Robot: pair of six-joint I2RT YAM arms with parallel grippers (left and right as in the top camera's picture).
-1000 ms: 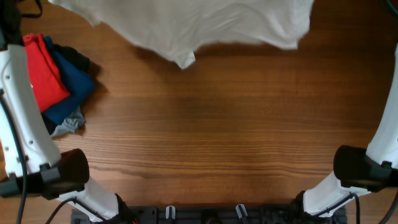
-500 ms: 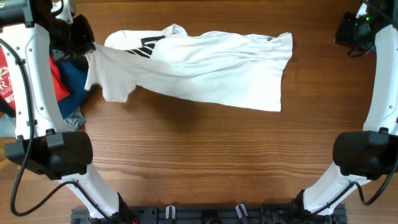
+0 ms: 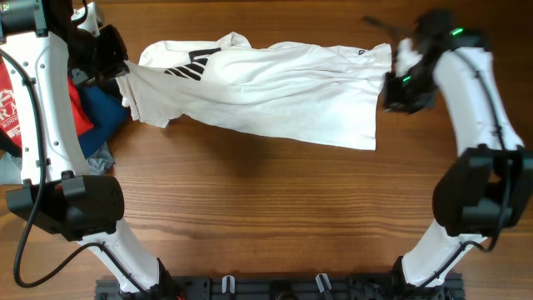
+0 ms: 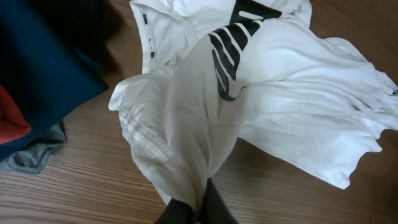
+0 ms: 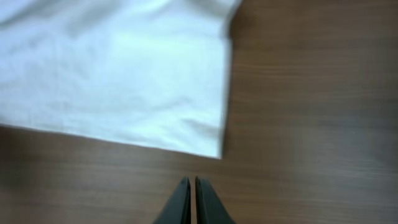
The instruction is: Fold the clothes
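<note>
White T-shirt bunched in left jaws; right jaws together beside hem.

Soft even light; right wrist view blurred, T-shirt slightly washed-out.

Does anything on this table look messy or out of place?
Yes. The white T-shirt lies rumpled and skewed across the far side, its left end bunched into a ridge where the left gripper pinches it. The right gripper is shut on nothing, beside the shirt's right edge. The coloured garments at the left sit in an untidy heap.
</note>
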